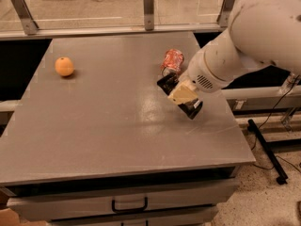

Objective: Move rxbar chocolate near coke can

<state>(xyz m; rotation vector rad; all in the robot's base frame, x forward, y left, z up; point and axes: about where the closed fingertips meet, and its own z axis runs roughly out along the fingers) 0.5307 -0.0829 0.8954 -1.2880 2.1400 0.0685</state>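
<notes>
The rxbar chocolate point(167, 83), a flat black bar, is held in my gripper point(182, 95) a little above the grey table point(108, 121), right of centre. The gripper is shut on the bar, and its cream-coloured finger covers the bar's middle, so only the two dark ends show. The coke can point(172, 60), red and white and dented, lies on the table just behind the bar's far end, very close to it. My white arm comes in from the upper right.
A round orange fruit point(64, 66) sits at the table's far left. A metal rail with glass panels point(117, 29) runs along the back edge. A drawer with a black handle point(129, 205) is under the table front.
</notes>
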